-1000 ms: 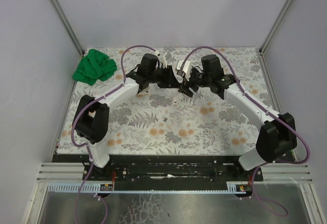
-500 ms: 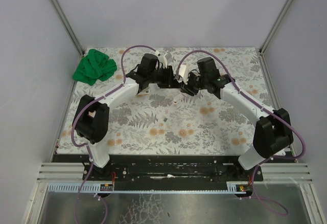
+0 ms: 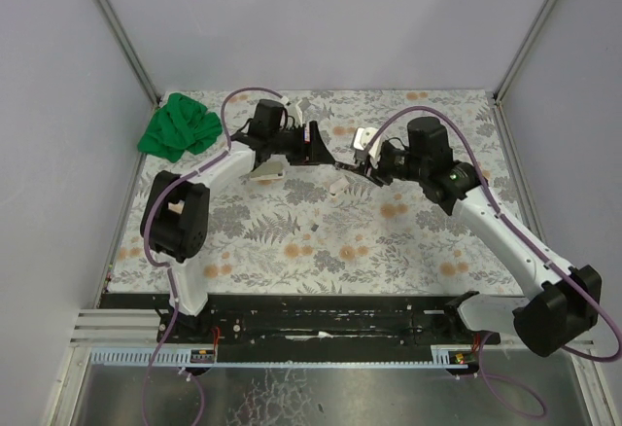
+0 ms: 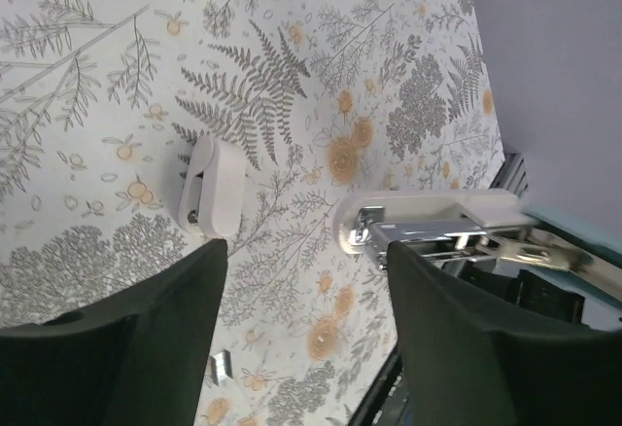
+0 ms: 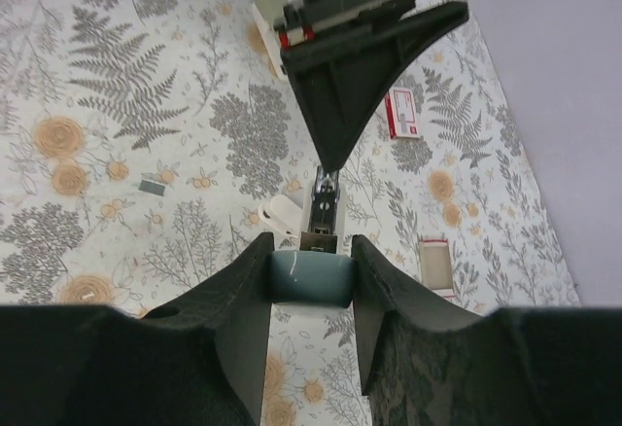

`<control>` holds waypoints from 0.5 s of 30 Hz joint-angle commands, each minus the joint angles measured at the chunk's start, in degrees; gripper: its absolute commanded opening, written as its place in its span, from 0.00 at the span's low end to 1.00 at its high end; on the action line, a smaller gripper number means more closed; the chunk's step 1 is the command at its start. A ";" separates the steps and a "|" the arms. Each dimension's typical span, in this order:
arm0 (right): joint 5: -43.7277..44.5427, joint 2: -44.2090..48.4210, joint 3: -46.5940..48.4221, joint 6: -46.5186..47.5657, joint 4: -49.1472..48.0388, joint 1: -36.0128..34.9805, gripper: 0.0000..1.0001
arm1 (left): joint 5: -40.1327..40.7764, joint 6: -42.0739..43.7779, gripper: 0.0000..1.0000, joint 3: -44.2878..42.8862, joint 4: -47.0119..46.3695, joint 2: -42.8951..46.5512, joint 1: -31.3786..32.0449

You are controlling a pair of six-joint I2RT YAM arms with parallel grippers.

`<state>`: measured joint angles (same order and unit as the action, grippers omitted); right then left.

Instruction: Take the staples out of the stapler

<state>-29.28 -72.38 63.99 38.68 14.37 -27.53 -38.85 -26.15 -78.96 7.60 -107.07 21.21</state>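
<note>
Both arms have drawn apart since a second ago, when their grippers met mid-table. One short strip of staples (image 5: 153, 186) lies loose on the table (image 3: 408, 241), nearer than the stapler (image 5: 326, 197) and slightly to its left. Its long axis runs near-far, crosswise to the stapler. So some unloading looks done; whether the magazine holds more I cannot tell. The stapler is held lengthwise left-right, nose pointing left, its rear clamped in the right gripper (image 5: 311, 251). The left gripper (image 4: 303, 275) gapes, holding nothing.
</note>
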 commanded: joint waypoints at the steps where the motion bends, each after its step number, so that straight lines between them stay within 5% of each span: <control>1: -8.45 2.30 2.20 -3.98 -0.86 2.48 0.00 | 1.42 3.05 0.69 -1.44 1.97 -1.55 -0.73; 15: -11.81 -1.69 1.09 -2.42 1.53 4.46 0.00 | -2.82 2.32 1.00 -5.97 2.87 0.88 -3.39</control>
<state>-38.06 -72.73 64.01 35.66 15.70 -23.24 -39.75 -24.18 -82.11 10.59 -108.25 18.50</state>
